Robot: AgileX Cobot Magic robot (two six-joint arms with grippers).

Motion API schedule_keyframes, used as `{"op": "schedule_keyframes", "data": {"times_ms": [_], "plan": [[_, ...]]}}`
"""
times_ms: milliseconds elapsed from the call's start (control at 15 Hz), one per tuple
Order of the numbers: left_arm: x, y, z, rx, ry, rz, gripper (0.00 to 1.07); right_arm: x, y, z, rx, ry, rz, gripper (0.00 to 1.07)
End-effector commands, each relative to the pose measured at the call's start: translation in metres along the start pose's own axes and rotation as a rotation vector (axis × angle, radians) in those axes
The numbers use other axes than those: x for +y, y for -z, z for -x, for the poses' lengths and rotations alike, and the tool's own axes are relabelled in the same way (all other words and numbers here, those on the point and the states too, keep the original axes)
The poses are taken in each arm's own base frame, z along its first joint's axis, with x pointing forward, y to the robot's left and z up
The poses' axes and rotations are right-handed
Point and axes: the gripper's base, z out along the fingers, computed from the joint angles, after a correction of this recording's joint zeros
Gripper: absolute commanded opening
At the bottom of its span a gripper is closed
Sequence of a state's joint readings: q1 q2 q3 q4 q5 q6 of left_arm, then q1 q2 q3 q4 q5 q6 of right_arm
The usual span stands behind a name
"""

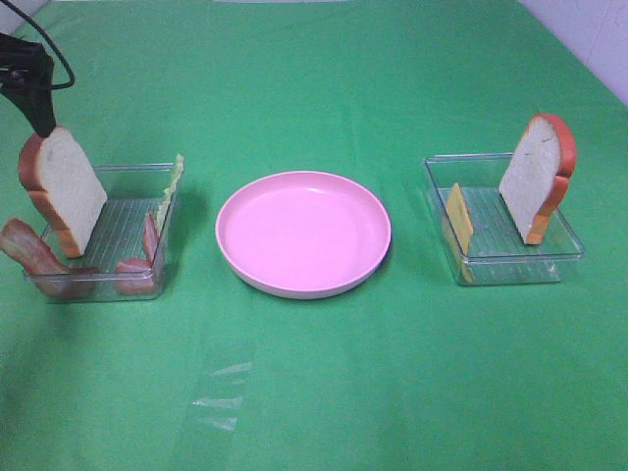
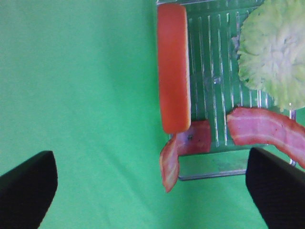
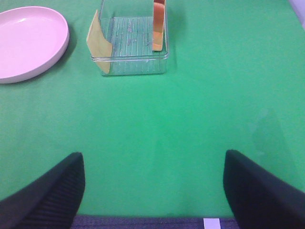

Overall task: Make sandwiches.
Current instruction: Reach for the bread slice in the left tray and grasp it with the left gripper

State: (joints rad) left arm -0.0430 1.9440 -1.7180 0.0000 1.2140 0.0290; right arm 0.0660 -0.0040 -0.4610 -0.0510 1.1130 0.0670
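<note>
No stacked sandwiches are in view; the parts sit in two trays. In the left tray [image 1: 137, 168] a bread slice [image 1: 67, 191] [image 2: 174, 67] stands on edge. Beside it are bacon strips [image 1: 29, 250] [image 2: 267, 131] and lettuce [image 1: 173, 182] [image 2: 274, 50] leaning on the far wall. My left gripper [image 2: 152, 191] hovers open above that tray's bacon end, holding nothing. The right tray [image 1: 491, 267] holds a cheese slice [image 1: 459, 218] [image 3: 99, 40] and a second upright bread slice [image 1: 538, 177] [image 3: 158, 24]. My right gripper [image 3: 155, 191] is open and empty, well short of that tray.
A round pink plate [image 1: 302, 234] [image 3: 28, 40] sits on the green cloth between the trays, with nothing on it. Part of the left arm [image 1: 34, 83] shows at the top left of the high view. The cloth's front edge lies under the right gripper.
</note>
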Motion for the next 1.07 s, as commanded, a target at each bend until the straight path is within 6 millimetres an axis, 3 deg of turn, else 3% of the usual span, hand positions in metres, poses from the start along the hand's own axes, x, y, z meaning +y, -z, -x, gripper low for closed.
{"op": "schedule_keyframes", "data": {"times_ms": [67,400,667,800,867,933,1067], "plan": [[-0.006,-0.023,0.005,0.117,-0.001,-0.016,1.02,0.0,0.002,-0.003,-0.026,0.005,0.007,0.77],[-0.01,-0.07,0.021,0.089,0.022,-0.064,1.02,0.0,0.002,-0.003,-0.026,0.005,0.007,0.77],[-0.01,-0.086,0.023,0.103,0.01,-0.064,0.99,0.0,0.002,-0.003,-0.026,0.005,0.007,0.77],[-0.01,-0.089,0.023,0.105,0.005,-0.064,0.88,0.0,0.002,-0.003,-0.026,0.005,0.007,0.77],[-0.009,-0.09,0.024,0.099,-0.005,-0.056,0.71,0.0,0.002,-0.003,-0.026,0.005,0.007,0.77],[-0.008,-0.09,0.024,0.096,-0.008,-0.049,0.61,0.0,0.002,-0.003,-0.026,0.005,0.007,0.77],[-0.008,-0.09,0.023,0.101,-0.008,-0.05,0.55,0.0,0.002,-0.003,-0.026,0.005,0.007,0.77]]}}
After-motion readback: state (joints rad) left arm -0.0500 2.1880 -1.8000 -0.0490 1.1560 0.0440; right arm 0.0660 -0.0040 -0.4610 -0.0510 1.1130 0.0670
